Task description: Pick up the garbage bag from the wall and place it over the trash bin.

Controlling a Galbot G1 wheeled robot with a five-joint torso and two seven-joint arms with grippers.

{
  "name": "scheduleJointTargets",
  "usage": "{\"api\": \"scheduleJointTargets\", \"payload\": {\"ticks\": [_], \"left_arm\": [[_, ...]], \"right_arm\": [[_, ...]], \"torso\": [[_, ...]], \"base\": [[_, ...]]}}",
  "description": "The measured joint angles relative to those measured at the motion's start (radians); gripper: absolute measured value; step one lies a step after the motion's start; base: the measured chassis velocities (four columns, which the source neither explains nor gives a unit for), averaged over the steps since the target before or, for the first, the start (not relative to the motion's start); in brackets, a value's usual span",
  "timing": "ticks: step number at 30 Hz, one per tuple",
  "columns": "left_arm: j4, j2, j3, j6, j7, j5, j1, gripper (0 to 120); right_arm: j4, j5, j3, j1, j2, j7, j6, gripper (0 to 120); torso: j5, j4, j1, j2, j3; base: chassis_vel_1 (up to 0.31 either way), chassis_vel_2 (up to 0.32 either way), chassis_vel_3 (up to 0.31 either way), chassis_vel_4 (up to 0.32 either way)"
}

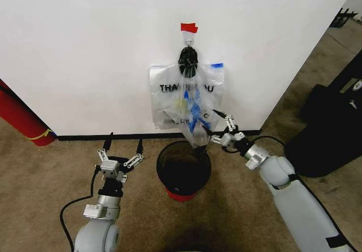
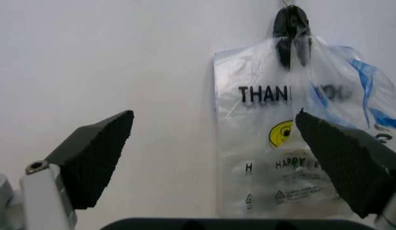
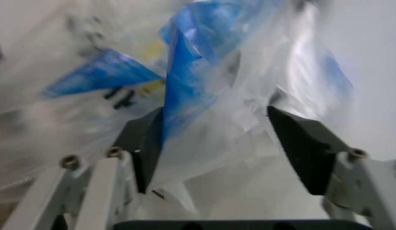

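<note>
Left of the trash bin (image 1: pixel 183 167), the left gripper (image 1: pixel 121 151) hovers with jaws wide and empty, well off the garbage bag (image 1: pixel 186 96) hanging long-axis down the wall (image 1: pixel 85 48); the right gripper (image 1: pixel 219 129) is nearer, jaws open around the bag's lower folds, not yet clamped.

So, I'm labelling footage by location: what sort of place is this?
Probably an office or lab corner: brown carpet, a plain white wall with black baseboard, and a mesh trash bin under a hanging garbage bag.
</note>
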Motion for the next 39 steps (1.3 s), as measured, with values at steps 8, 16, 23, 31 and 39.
{"api": "scheduleJointTargets", "payload": {"ticks": [8, 16, 23, 31, 39], "left_arm": [[-0.011, 0.003, -0.013, -0.002, -0.005, 0.000, 0.014, 100], [-0.031, -0.005, -0.018, -0.004, -0.007, 0.004, 0.026, 100], [-0.043, -0.020, -0.002, -0.007, -0.007, 0.016, 0.030, 100], [-0.024, -0.041, 0.034, -0.052, -0.009, 0.183, -0.023, 100], [0.030, 0.153, 0.228, 0.085, 0.019, 0.125, -0.230, 100]], "right_arm": [[0.042, 0.208, -0.015, -0.040, -0.020, 0.121, -0.068, 30], [0.228, 0.903, -0.119, -0.093, -0.016, 0.236, -0.183, 1], [0.324, 1.138, -0.116, -0.141, 0.010, 0.276, -0.250, 0], [0.366, 1.223, -0.116, -0.190, 0.029, 0.301, -0.282, 0], [0.366, 1.207, -0.141, -0.170, 0.034, 0.347, -0.296, 0]], "torso": [[-0.0003, 0.0000, 0.000, 0.000, 0.000], [-0.0003, 0.0002, 0.000, 0.000, 0.000], [-0.0002, 0.0001, 0.000, 0.000, 0.000], [-0.0001, 0.0001, 0.000, 0.000, 0.000], [-0.0004, 0.0000, 0.000, 0.000, 0.000]], "base": [[0.000, 0.000, 0.000, 0.000], [0.000, 0.000, 0.000, 0.000], [0.000, 0.000, 0.000, 0.000], [0.000, 0.000, 0.000, 0.000], [0.000, 0.000, 0.000, 0.000]]}}
